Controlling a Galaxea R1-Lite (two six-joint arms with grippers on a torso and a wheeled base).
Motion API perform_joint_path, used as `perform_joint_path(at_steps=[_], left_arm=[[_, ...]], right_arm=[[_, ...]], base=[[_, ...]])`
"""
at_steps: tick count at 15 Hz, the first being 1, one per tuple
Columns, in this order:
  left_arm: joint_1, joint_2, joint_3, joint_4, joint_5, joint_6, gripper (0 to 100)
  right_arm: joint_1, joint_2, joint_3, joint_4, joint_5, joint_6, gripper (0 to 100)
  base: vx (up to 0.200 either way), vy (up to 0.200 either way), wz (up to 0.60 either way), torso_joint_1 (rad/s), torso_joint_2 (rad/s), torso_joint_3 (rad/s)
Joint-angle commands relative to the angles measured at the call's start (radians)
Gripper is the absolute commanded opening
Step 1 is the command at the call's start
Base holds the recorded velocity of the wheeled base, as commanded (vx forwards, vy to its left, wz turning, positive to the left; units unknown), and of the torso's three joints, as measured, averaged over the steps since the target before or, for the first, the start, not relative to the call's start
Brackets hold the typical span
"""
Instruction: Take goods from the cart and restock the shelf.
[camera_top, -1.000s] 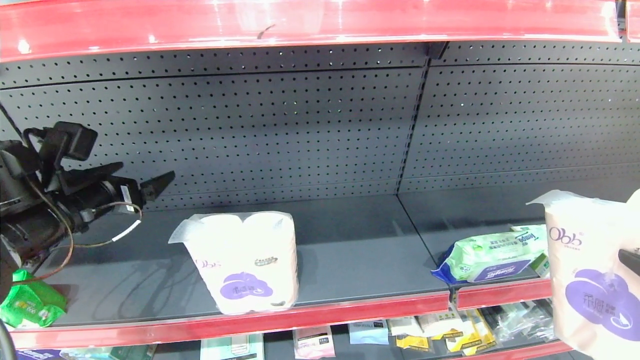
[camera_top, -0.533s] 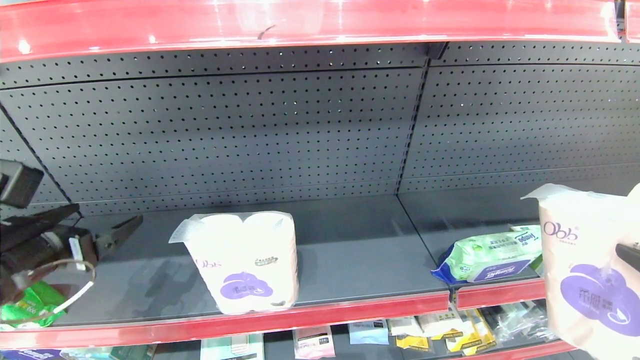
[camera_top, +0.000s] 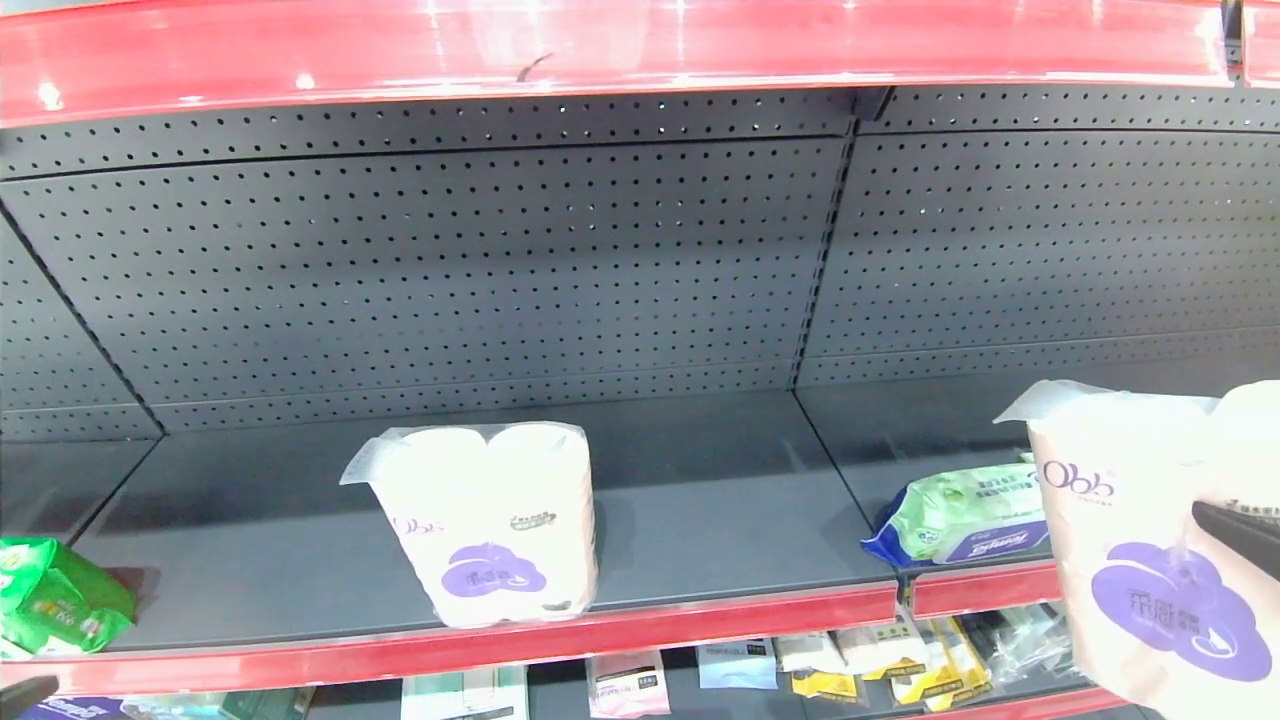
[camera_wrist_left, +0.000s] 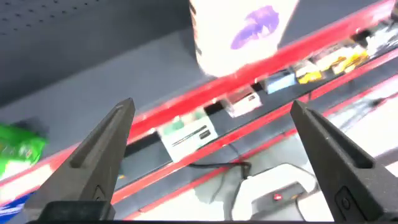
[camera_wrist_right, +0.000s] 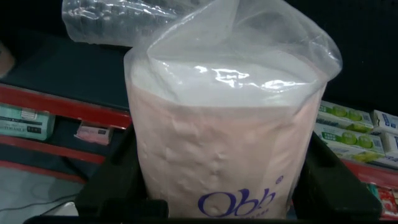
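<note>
As R gripper (camera_wrist_right: 224, 186) squeezes pack (camera_top: 1140, 560) by both sides, it hangs upright before right end of shelf (camera_top: 700, 520), prob. to stand like 1st pack (camera_top: 490, 520) | L gripper (camera_wrist_left: 211, 104) spread wide, empty, free for next item.

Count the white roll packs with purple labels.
2. One roll pack stands on the shelf; the other pack is gripped by the right gripper, farther right. None seems hidden.

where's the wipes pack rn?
Head view, right side: the wipes pack lies on the shelf near its front lip, right of the standing roll pack and partly behind the raised roll pack.
</note>
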Motion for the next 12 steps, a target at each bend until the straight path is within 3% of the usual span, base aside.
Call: perform_joint_path(at_steps=[1,2,3,4,5,6,8,12], left_arm=[[-0.006,-0.228,0.04,0.054,0.182,0.008,100],[-0.006,-0.249,0.054,0.033,0.256,0.0,100],[-0.006,-0.277,0.086,-0.018,0.346,-0.029,100],[-0.006,-0.295,0.109,-0.065,0.404,-0.05,100],[-0.008,-0.314,0.126,-0.088,0.421,-0.067,100],[-0.022,-0.424,0.168,-0.088,0.394,-0.08,100],[-0.045,-0.48,0.211,-0.107,0.239,-0.078,100],[-0.045,-0.48,0.286,-0.141,0.328,-0.095,100]], right_arm=[[0.0,0.01,-0.008,0.0,0.006,-0.001,0],[0.0,0.01,-0.006,0.0,0.006,-0.001,0],[0.0,0.01,-0.008,0.0,0.006,0.001,0],[0.0,0.01,-0.008,0.0,0.008,0.002,0],[0.0,0.01,-0.009,0.0,0.008,0.004,0],[0.0,0.01,-0.011,-0.002,0.008,0.004,0],[0.0,0.01,-0.017,-0.002,0.009,0.004,0],[0.0,0.018,-0.022,-0.002,0.009,0.006,0]], base=[[0.0,0.0,0.0,0.0,0.0,0.0],[0.0,0.0,0.0,0.0,0.0,0.0],[0.0,0.0,0.0,0.0,0.0,0.0],[0.0,0.0,0.0,0.0,0.0,0.0],[0.0,0.0,0.0,0.0,0.0,0.0],[0.0,0.0,0.0,0.0,0.0,0.0],[0.0,0.0,0.0,0.0,0.0,0.0],[0.0,0.0,0.0,0.0,0.0,0.0]])
